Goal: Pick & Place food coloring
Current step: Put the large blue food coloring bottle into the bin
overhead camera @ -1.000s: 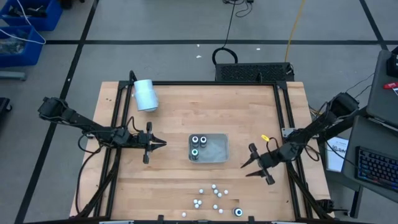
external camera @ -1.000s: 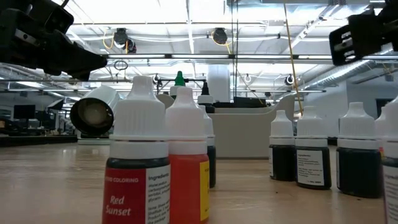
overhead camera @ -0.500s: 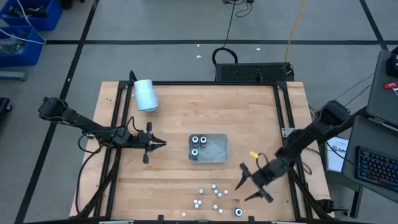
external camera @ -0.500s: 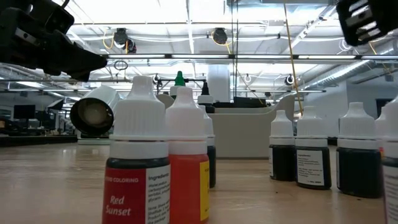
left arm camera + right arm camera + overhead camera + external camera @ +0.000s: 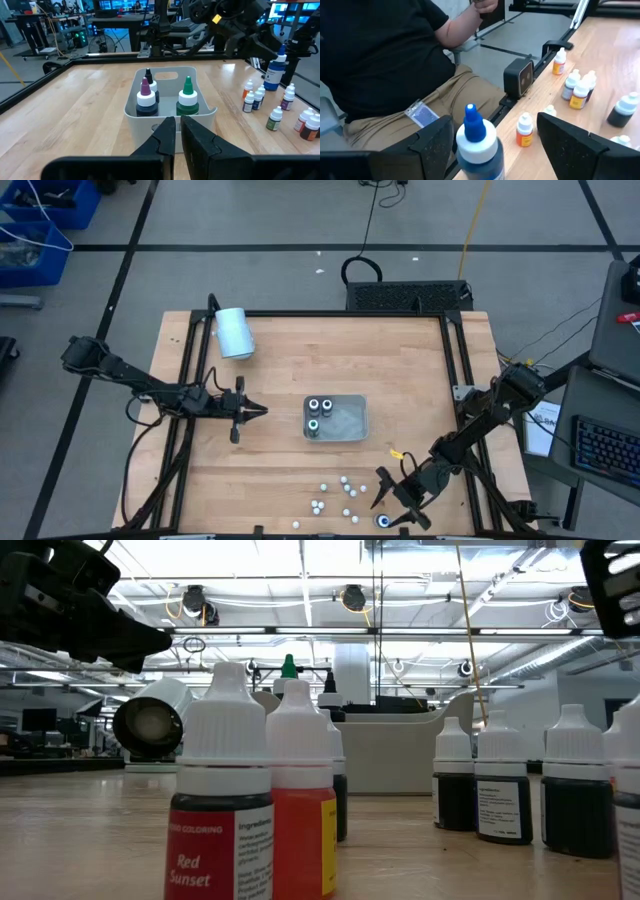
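Food coloring bottles [image 5: 343, 496] scattered near the front edge of the wooden table [image 5: 280, 360], three more inside the grey tray [image 5: 345, 420].

One blue-tipped bottle [image 5: 476, 142] stands between the spread-wide fingers of the right gripper [image 5: 392, 498], untouched, at the near right. At the left, the left gripper [image 5: 255, 411] hovers, fingers nearly together, holding nothing. A white cylinder [image 5: 235, 332] lies at the far left corner. A seated person [image 5: 385, 70] is beyond the table edge; ceiling lights fill the room behind.

Two dark, slender jointed arms with black cabling, the right arm [image 5: 487, 414] bearing a small yellow tag, each ending in matte black wedge-shaped fingers [image 5: 202, 142]; person [image 5: 390, 65] wears black shirt, khaki trousers.
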`<state>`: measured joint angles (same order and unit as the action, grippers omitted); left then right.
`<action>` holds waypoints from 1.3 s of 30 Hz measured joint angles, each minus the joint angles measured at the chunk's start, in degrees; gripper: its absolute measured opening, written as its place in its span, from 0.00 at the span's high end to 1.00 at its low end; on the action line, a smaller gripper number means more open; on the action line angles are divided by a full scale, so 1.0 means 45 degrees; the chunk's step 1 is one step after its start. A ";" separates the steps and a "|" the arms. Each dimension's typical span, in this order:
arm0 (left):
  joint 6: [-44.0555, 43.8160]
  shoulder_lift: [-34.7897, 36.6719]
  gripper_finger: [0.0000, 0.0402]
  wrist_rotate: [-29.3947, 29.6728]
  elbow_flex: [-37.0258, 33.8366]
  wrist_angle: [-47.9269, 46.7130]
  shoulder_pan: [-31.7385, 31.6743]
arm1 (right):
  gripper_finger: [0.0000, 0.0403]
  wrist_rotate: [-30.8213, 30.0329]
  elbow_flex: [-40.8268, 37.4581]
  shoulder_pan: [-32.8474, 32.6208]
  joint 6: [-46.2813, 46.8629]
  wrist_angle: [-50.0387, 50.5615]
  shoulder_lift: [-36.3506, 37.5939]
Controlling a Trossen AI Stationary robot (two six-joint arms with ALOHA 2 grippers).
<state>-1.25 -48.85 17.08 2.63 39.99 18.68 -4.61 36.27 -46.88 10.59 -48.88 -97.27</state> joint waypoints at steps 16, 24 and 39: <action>-0.0041 0.0003 0.91 0.0000 0.0000 0.0005 -0.0001 | 0.37 -0.0285 -0.0005 -0.0225 -0.0381 -0.1467 -0.1293; -0.0037 0.0003 0.91 0.0000 0.0000 0.0005 -0.0005 | 0.51 -0.0285 -0.0010 -0.0222 -0.0510 -0.1320 -0.1293; -0.0007 -0.0001 0.91 0.0000 0.0000 0.0005 -0.0002 | 0.73 -0.0276 -0.0029 -0.0175 -0.0713 -0.1237 -0.0866</action>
<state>-1.28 -48.85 17.08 2.63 40.01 18.67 -5.85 36.14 -47.67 7.38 -54.44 -101.17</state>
